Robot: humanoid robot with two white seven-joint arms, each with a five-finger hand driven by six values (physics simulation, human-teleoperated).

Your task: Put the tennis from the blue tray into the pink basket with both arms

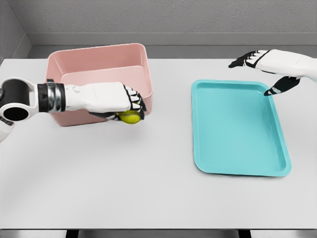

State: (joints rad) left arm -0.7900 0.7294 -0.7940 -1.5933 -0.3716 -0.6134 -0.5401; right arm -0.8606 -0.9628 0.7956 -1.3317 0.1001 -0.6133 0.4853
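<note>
Head view shows the white five-fingered left hand [116,99] reaching in from nine o'clock, its black-tipped fingers [134,101] curled around a small yellow-green tennis ball [130,117], which peeks out beneath the palm. The ball sits at the front right corner of the pink rectangular plastic basket [99,59], outside or just over the near wall; which of the two cannot be told from this angle. My reading is that the hand grips from above so the ball can be lifted over the rim and let go inside, so the transfer is well advanced but not finished.

At about two o'clock, the white right hand [265,67] hovers over the far right corner of the shallow turquoise-blue rectangular tray [237,163], fingers spread loosely and holding nothing, one dark fingertip [272,91] pointing down toward the tray's rim. The tray carries no ball, which fits the ball being in the other hand. This hand probably waits there because its share of the work is done.

Basket and tray stand well apart on a flat, pale grey-white tabletop [148,193], basket at ten o'clock, tray at three to four o'clock. Behind the table runs a plain grey wall [173,17] with a darker strip at its base, and a corner of the room shows at the upper left.
</note>
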